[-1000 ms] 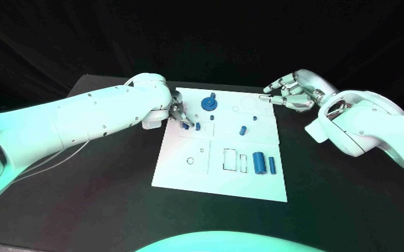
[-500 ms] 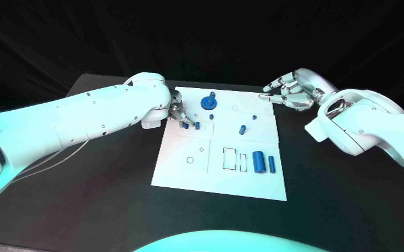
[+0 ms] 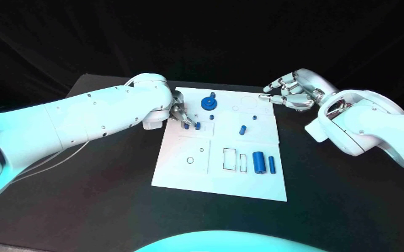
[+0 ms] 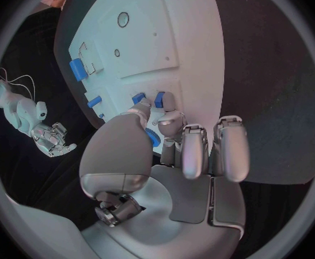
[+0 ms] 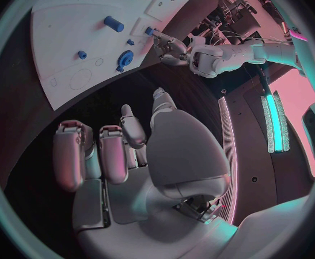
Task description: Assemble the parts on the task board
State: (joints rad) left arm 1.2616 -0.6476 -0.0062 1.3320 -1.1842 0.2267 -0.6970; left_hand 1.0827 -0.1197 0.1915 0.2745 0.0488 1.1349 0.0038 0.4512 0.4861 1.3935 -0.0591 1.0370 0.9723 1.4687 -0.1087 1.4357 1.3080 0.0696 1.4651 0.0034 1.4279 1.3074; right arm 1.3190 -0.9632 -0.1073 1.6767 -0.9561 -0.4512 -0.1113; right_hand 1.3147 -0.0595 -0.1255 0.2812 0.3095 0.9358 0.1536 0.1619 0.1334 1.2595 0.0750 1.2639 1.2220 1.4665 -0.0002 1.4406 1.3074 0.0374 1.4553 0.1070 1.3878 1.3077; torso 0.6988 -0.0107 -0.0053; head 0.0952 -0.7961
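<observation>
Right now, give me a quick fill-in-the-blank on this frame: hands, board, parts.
1. The task board is coloured ____.
2. The hand whose fingers touch the small blue parts at the board's edge is the ____ hand.
3. The right hand hovers beside the board and holds ____.
4. The round blue part lies on the board's ____ half, away from the robot.

Missing words: white; left; nothing; far

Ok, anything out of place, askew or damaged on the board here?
Nothing stands out. The task board lies flat and intact, blue parts rest on it, the left hand works at its edge, and the right hand hovers beside it.
</observation>
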